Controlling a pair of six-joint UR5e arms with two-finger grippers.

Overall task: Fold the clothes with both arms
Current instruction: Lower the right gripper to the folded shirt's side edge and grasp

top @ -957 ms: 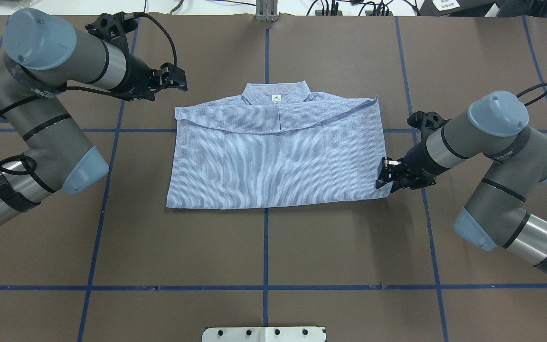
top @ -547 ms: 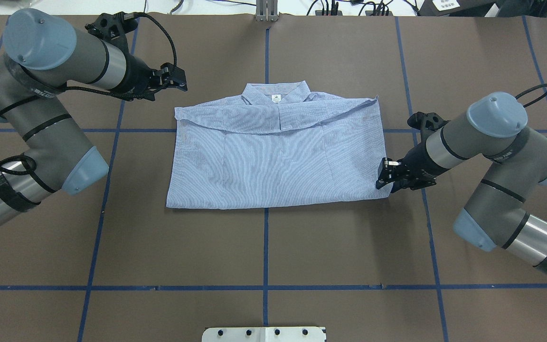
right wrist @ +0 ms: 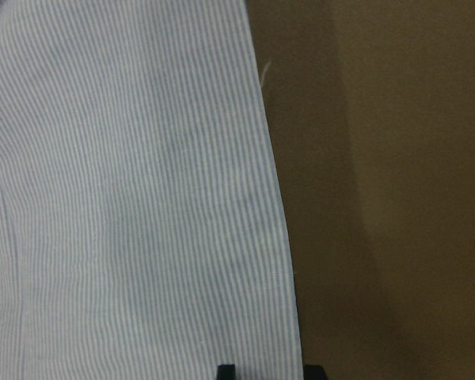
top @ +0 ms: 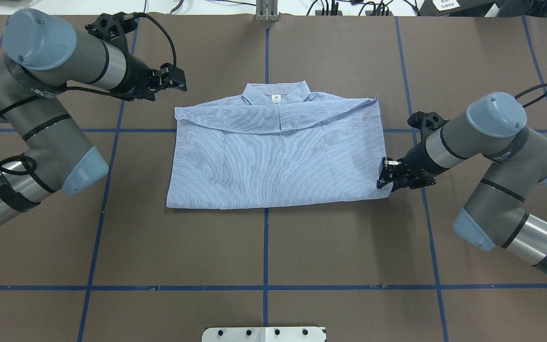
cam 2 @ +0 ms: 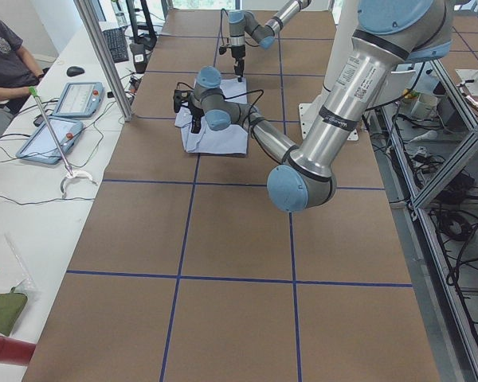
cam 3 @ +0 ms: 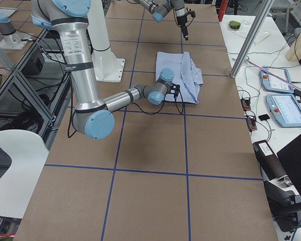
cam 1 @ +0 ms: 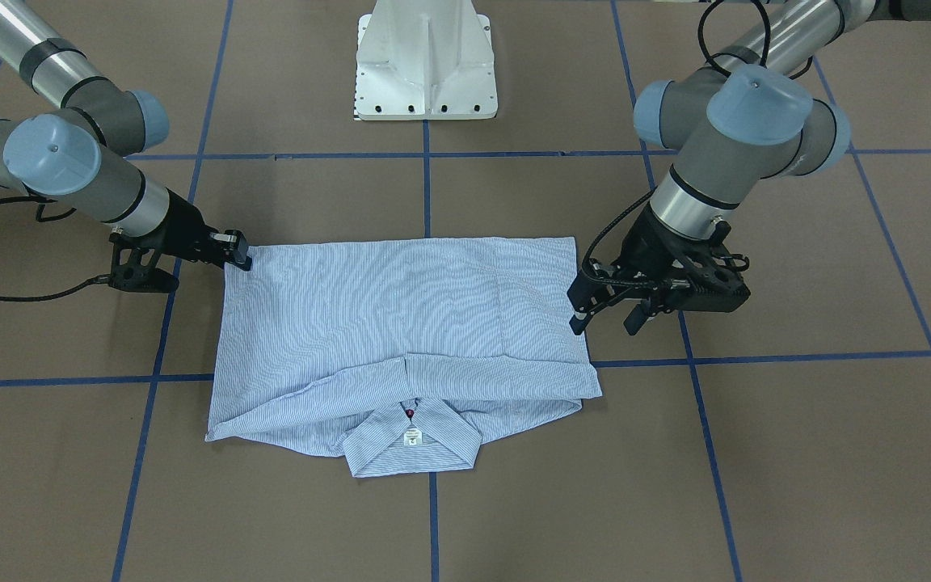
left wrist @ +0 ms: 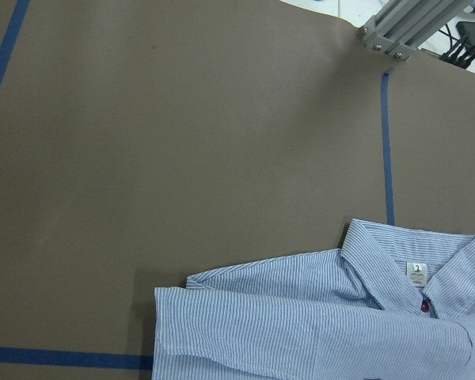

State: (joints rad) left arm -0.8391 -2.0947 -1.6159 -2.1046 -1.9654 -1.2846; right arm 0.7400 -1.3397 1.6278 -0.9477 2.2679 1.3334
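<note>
Brown paper with blue tape lines covers the table (top: 330, 247). The striped shirt (top: 273, 161) lies flat at its middle, folded to a rectangle, with the collar (top: 276, 92) on the side far from the robot. The right gripper (top: 382, 175) sits low at the shirt's right edge, close to the near corner. Its 2 fingertips (right wrist: 226, 370) stand apart with the cloth's edge between them, and they do not pinch it. The left gripper (cam 1: 604, 322) hangs raised above the table near the shirt's left side, its 2 fingers spread, holding nothing.
</note>
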